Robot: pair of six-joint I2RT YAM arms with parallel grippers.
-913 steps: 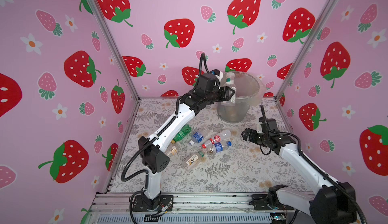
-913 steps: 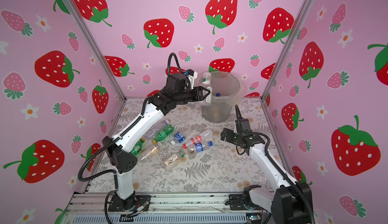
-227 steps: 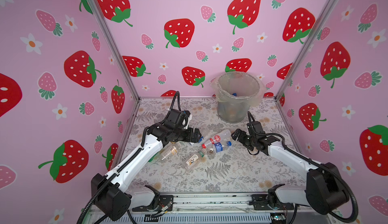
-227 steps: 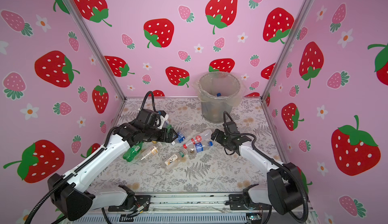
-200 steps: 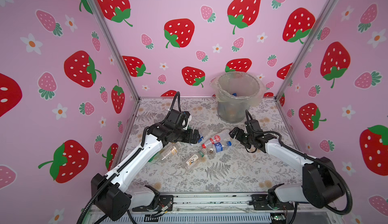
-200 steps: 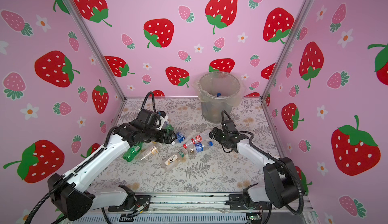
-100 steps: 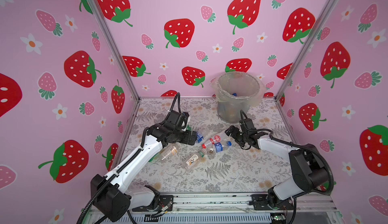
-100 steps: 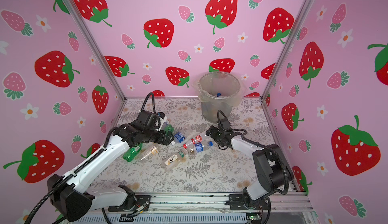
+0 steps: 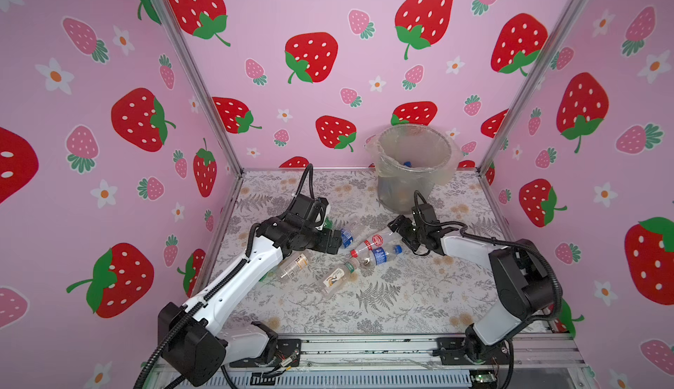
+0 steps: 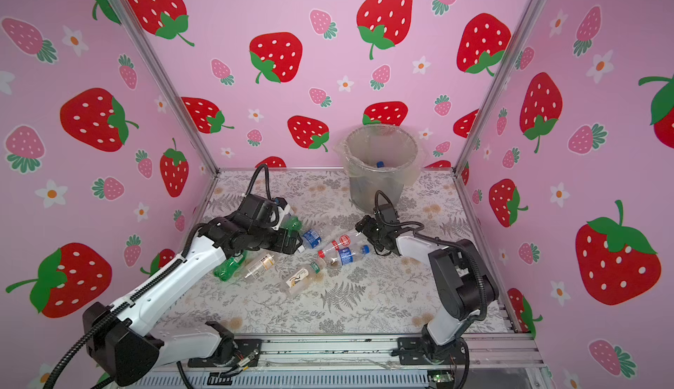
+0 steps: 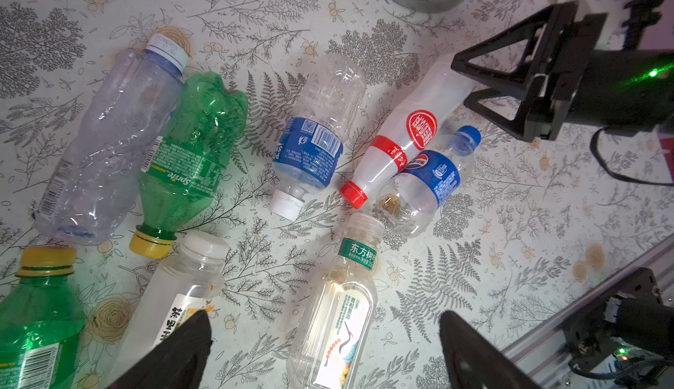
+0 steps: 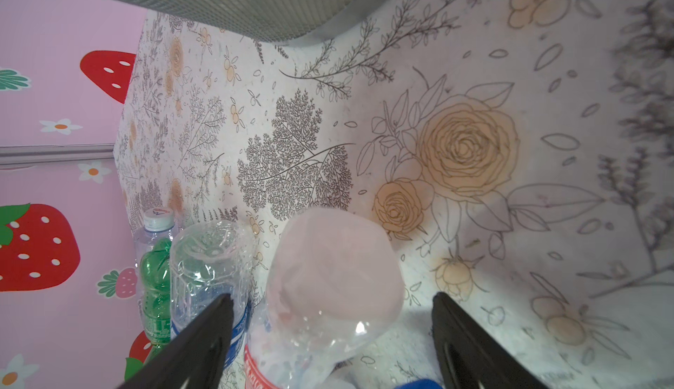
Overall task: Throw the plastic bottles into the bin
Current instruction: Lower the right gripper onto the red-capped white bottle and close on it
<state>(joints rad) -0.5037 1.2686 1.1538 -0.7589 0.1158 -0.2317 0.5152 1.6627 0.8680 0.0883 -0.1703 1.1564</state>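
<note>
The bin (image 9: 397, 194) stands on the bench (image 9: 401, 307) close to its far edge, towards the far right corner. A blue cap (image 9: 407, 164) shows inside its mouth.

Eight plastic bottles (image 10: 302, 277) lie on their sides around the middle of the bench, spreading towards its left edge. The red-labelled bottle (image 11: 412, 139) points its red cap at the near edge and its base at the bin. The blue-capped bottle (image 11: 430, 179) lies touching it on the right-edge side. Just beside them towards the left edge are the blue-labelled bottle with a white cap (image 11: 313, 142), then a green bottle (image 11: 193, 157) pressed against a clear crumpled bottle (image 11: 109, 142). Nearer the near edge lie the green-banded bottle (image 11: 339, 314), the white-capped tea bottle (image 11: 175, 296) and a second green bottle (image 10: 228, 268).

The right gripper (image 9: 395, 227) is low over the bench between the bin and the bottles. Its jaws are parted and straddle the base of the red-labelled bottle. The right wrist view shows a clear gap on one side, and on the other side I cannot tell whether a finger (image 12: 204, 332) touches it.

The left gripper (image 9: 333, 246) hangs above the bottles with its jaws spread wide and nothing between them. In the left wrist view the green-banded bottle lies below the gap.
</note>
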